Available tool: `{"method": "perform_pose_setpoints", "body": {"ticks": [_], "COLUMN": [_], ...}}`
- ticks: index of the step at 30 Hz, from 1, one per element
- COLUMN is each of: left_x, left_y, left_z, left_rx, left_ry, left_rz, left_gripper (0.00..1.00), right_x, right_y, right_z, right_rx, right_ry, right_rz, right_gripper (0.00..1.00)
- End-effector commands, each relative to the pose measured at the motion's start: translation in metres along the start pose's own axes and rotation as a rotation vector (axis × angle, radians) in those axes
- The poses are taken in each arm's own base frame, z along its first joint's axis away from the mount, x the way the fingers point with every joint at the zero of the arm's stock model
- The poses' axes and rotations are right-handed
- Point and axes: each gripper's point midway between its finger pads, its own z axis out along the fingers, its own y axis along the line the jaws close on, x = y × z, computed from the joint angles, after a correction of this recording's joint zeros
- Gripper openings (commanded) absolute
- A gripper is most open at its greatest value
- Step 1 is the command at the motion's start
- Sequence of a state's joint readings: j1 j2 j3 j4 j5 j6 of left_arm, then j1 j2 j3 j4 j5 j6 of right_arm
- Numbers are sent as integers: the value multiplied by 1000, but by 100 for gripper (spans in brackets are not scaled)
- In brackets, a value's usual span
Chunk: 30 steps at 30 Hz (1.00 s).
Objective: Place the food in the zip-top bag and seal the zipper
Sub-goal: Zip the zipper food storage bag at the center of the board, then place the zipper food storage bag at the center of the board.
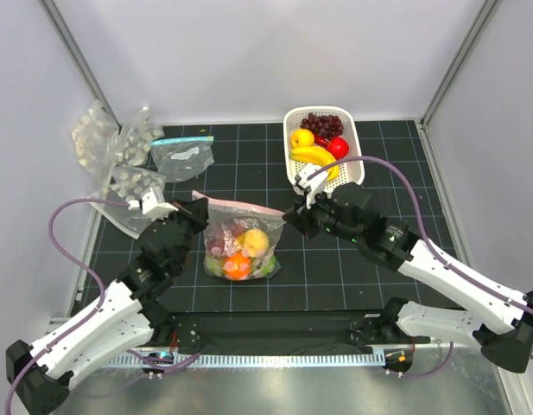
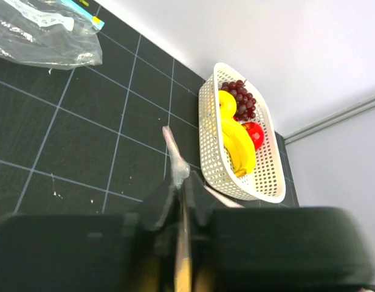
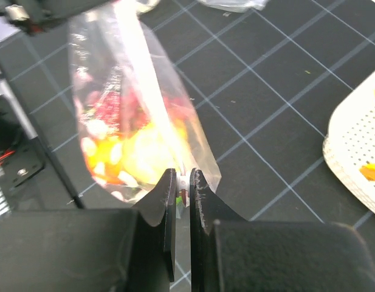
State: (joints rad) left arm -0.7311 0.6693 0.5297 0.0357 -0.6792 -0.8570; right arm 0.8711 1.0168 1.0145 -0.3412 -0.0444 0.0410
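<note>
The bag (image 1: 249, 226) stands mid-table between the two arms. Its food (image 1: 238, 252) is inside: round orange, yellow and red pieces bulging the thin, glossy film. The zipper (image 1: 244, 206) runs along the top as a narrow pink band, stretched between the claws. The left gripper (image 1: 195, 213) is clamped on its left end and the right gripper (image 1: 292, 216) on its right end, each pair of jaws pressed together on the strip. Whether the seal is pressed closed along its length I cannot tell.

The step in hand looks like sealing. It calls for a taut, level strip, with one pinch sliding along it under firm, even pressure while the other anchors the end. Pulling too hard could tip the soft pouch or slip off the slick plastic.

Behind sits a white perforated basket (image 1: 286, 147) with bananas and grapes, on the black gridded table (image 1: 352, 268).
</note>
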Motion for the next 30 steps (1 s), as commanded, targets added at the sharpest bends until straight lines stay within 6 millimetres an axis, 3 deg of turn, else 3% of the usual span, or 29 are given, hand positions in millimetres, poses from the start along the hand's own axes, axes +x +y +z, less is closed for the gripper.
{"method": "perform_pose_setpoints", "body": {"ticks": [1, 3, 4, 6, 13, 19, 21, 26, 27, 29, 30], "left_x": [-16, -15, -15, -15, -23, -23, -22, -16, -15, -12, -12], "left_y": [-6, -8, -8, -9, -6, -10, -12, -18, -19, -22, -23], "left_z": [5, 5, 4, 2, -5, -7, -7, -5, -5, -5, -4], "left_rx": [16, 21, 24, 23, 26, 55, 62, 91, 92, 104, 109], "left_ry": [-59, -55, -54, -36, -54, -51, -45, -20, -15, -3, 2], "left_rz": [11, 11, 10, 13, 6, 0, 4, 7, 12, 17, 26], "left_gripper": [15, 38, 76, 99, 100, 100, 100, 100, 100, 100, 100], "right_x": [-9, -13, -11, -14, -18, -19, -25, -35, -38, -43, -43], "right_y": [-23, -34, -38, -46, -87, -148, -172, -190, -192, -190, -192], "right_z": [-2, -4, -5, -9, -14, -16, -27, -41, -44, -51, -57], "right_rx": [131, 190, 216, 256, 410, 593, 702, 779, 789, 788, 810], "right_ry": [-65, -95, -99, -124, -149, -163, -220, -331, -353, -386, -402], "right_rz": [23, 34, 38, 49, 107, 225, 261, 319, 327, 337, 351], "right_gripper": [1, 1, 1, 1, 1, 1, 1, 1, 6, 39, 64]}}
